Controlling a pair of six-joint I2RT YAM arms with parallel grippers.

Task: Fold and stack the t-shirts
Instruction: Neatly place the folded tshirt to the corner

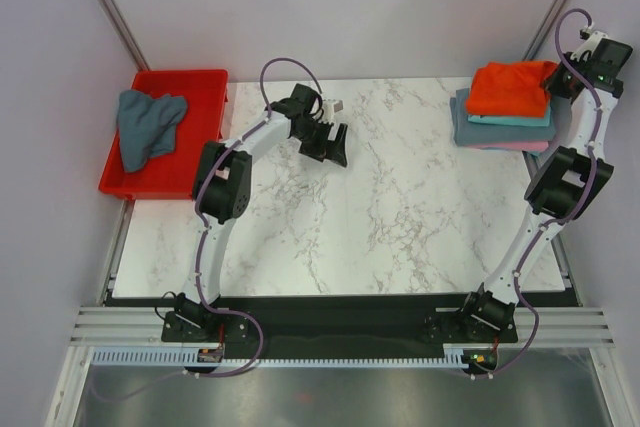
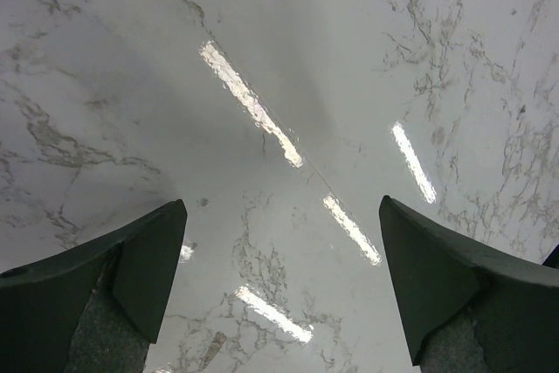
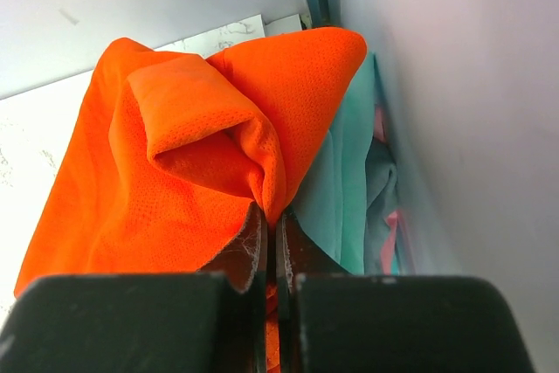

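A folded orange-red t-shirt (image 1: 510, 89) lies on top of a stack of folded teal, grey-blue and pink t-shirts (image 1: 500, 129) at the table's far right corner. My right gripper (image 3: 272, 220) is shut on a pinched fold of the orange-red t-shirt (image 3: 175, 155); the teal shirt (image 3: 345, 189) shows beside it. A crumpled slate grey-blue t-shirt (image 1: 148, 125) lies in the red tray (image 1: 205, 82) at the far left. My left gripper (image 1: 332, 147) is open and empty above bare marble; its fingers (image 2: 144, 264) stand wide apart.
The marble table (image 1: 380, 207) ends at walls on the far side and right. The red tray sits on the table's far left corner. The stack is close to the right wall (image 3: 463, 85).
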